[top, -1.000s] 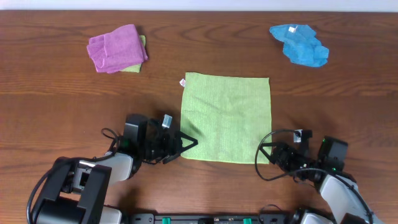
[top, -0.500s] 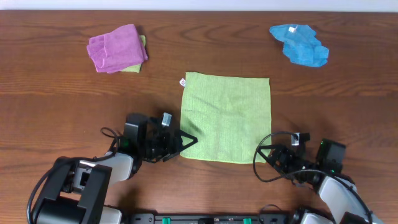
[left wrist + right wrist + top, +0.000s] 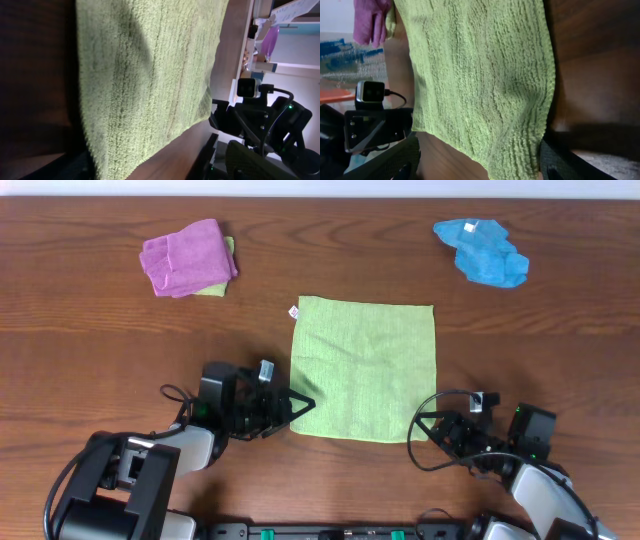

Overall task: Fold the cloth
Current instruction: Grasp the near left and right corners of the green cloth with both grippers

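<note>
Cloth is lying flat mid-counter, with left pincer at its 7 o'clock corner and right pincer at 5 o'clock both gaping open, needing matched, deep corner bites.

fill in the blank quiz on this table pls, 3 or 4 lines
1. The green cloth lies ____ on the table, not yet folded.
2. The left gripper is at that cloth's near-____ corner.
3. The crumpled cloth with the white tag is ____.
4. The right gripper, at the near-right corner, has its jaws ____.

Missing words: flat; left; blue; open
</note>
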You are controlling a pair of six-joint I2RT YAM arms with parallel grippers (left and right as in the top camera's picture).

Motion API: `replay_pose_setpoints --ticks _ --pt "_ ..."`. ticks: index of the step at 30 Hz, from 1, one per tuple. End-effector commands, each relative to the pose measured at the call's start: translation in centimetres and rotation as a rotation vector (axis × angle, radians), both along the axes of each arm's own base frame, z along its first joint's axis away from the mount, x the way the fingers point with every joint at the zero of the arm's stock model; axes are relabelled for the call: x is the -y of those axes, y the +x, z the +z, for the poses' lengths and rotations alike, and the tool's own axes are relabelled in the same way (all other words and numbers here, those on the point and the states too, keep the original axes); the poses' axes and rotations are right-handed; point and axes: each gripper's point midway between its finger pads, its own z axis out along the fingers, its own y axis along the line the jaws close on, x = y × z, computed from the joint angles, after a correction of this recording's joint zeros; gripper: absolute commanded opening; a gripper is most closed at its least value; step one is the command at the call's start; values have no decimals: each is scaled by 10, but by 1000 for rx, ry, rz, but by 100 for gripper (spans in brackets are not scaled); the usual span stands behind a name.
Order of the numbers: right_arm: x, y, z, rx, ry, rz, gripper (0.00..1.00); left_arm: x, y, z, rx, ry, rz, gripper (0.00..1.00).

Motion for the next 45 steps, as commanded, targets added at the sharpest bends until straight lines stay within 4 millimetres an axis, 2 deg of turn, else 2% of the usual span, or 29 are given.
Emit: replay_pose_setpoints --ticks 1,10,17,20,21,23,29,31,37,45 --pt "0 -5 -7 -33 -6 -13 76 0 9 1 27 10 11 81" --pt "-2 -7 -10 -35 16 -30 73 1 10 2 24 5 16 81" --pt "-10 -13 -16 -41 37 -35 72 9 3 1 24 8 -17 80" --pt "-10 -12 -16 -40 34 -36 72 10 2 1 23 8 -19 73" --pt "-10 -12 -16 -38 32 -36 71 9 2 0 20 12 -16 65" --pt "-9 -12 -16 -40 29 -38 68 8 2 -1 14 19 -11 62" --pt "-5 -10 -20 -42 -3 -54 45 8 2 -2 -7 15 -1 57" --pt "-3 -7 -19 -25 -11 -56 41 8 2 -2 -7 15 -1 51" --pt "0 -3 -18 -5 -31 -63 42 8 1 -1 -33 6 11 37" --pt "2 -2 -20 -8 -43 -69 43 9 0 0 -35 -2 1 40"
